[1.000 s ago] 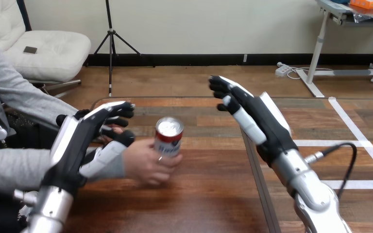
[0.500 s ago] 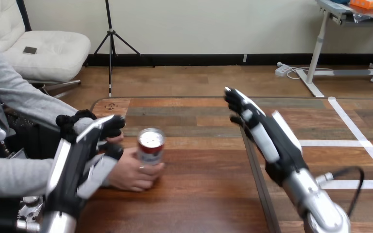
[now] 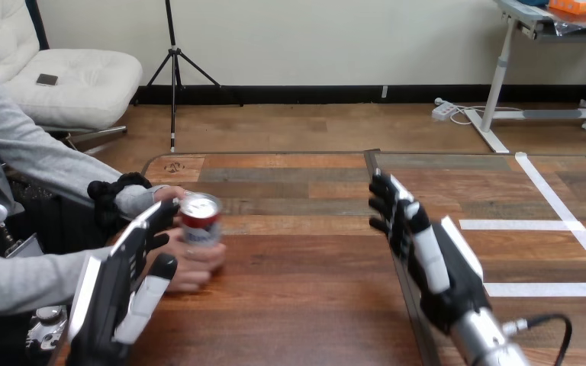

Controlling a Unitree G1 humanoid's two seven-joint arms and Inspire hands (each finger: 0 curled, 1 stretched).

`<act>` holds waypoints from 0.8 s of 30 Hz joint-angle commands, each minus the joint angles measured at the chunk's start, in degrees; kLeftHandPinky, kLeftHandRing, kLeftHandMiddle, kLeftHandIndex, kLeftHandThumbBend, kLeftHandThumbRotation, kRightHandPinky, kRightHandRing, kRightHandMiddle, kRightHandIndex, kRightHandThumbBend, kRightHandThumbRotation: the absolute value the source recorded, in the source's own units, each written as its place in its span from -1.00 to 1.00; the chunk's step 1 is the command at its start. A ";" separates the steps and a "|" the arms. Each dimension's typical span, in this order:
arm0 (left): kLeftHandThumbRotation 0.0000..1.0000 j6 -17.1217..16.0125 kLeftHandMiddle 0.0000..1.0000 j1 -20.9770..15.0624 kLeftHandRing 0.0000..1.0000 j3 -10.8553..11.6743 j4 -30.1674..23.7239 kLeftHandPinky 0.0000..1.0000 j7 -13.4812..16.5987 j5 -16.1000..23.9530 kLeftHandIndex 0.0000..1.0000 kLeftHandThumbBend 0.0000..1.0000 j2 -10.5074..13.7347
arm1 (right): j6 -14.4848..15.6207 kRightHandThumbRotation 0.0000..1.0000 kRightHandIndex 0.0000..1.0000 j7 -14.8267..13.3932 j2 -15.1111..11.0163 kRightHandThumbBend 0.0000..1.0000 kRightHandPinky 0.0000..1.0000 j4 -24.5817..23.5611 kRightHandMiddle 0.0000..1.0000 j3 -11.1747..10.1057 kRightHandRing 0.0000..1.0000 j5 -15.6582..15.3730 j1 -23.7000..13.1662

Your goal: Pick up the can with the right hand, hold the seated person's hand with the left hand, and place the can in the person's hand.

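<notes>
At the left side of the worktop (image 3: 305,297), we see the can (image 3: 200,221) upright in the person's nearer hand (image 3: 198,261), whose fingers wrap round its lower part. It is a red and white can with a silver top. The person's farther hand (image 3: 165,194) sits just behind it, close to its upper rim, though we cannot tell whether the two touch.

Just beside the nearer hand, on its left, the left robot hand (image 3: 122,268) is released, its fingers (image 3: 152,221) held straight and reaching forward alongside the person's wrist toward the can. Its thumb lies against the person's hand or right next to it; we see no finger curled round the hand or the wrist.

Well apart, on the right of the worktop, the right robot hand (image 3: 427,259) is raised on edge and released too, fingers straight and pointing away from us, palm turned toward the can and grasping nothing.
</notes>
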 commanded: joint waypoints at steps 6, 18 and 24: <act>1.00 -2.70 0.72 -4.61 0.78 0.89 1.44 0.78 -5.01 -6.75 0.65 0.46 -2.60 | -2.85 1.00 0.94 1.07 1.70 0.64 0.99 -0.71 0.96 -1.61 0.96 1.71 -1.21; 1.00 -0.65 0.73 -3.82 0.80 2.21 0.16 0.87 -10.76 -16.11 0.67 0.46 -7.33 | -4.45 1.00 0.91 3.43 2.77 0.69 1.00 3.54 0.93 -3.26 0.94 3.68 -2.03; 1.00 0.35 0.75 -4.38 0.81 3.48 0.70 0.93 -13.70 -20.02 0.70 0.37 -8.93 | -6.15 1.00 0.88 4.86 3.20 0.73 1.00 6.39 0.90 -4.27 0.91 4.87 -3.02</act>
